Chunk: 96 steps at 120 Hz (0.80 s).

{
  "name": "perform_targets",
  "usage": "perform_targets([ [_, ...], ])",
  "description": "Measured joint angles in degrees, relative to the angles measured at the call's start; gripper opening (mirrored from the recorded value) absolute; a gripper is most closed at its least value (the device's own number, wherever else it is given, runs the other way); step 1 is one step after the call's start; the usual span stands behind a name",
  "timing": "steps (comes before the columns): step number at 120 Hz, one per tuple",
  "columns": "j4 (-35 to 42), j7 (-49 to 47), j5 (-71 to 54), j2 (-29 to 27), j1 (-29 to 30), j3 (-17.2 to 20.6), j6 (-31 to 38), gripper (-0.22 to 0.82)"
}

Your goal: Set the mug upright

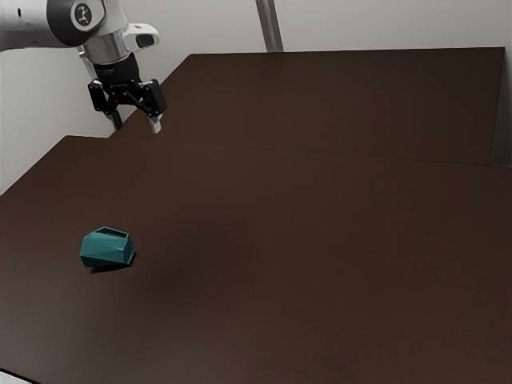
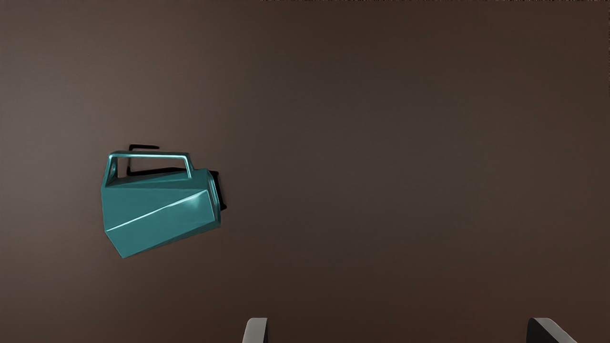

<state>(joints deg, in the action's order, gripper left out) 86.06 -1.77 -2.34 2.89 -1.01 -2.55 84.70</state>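
High over the brown table, the black gripper (image 1: 137, 128) hangs in the exterior view's upper left, its fingers apart and holding nothing. In the wrist view the gripper (image 2: 398, 329) also stands open, with bare table between its tips. A teal, faceted mug (image 1: 107, 248) lies on its side on the tabletop, well below the gripper and apart from it. The mug (image 2: 159, 209) in the wrist view shows its angular handle along one side; its inside is hidden.
The brown table (image 1: 320, 256) stretches from beneath the mug toward the exterior view's right. Pale walls stand behind it, with a grey vertical strip (image 1: 270, 24) beyond its far edge. A white-edged item (image 1: 12, 379) shows at the exterior view's lower left corner.
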Motion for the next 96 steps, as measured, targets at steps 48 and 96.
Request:
perform_targets([
  [48,4.9,-0.1,0.3,-3.9,2.1,0.2,0.3,0.59],
  [96,10.1,3.0,0.8,-5.7,10.9,0.3,2.4,0.59],
])
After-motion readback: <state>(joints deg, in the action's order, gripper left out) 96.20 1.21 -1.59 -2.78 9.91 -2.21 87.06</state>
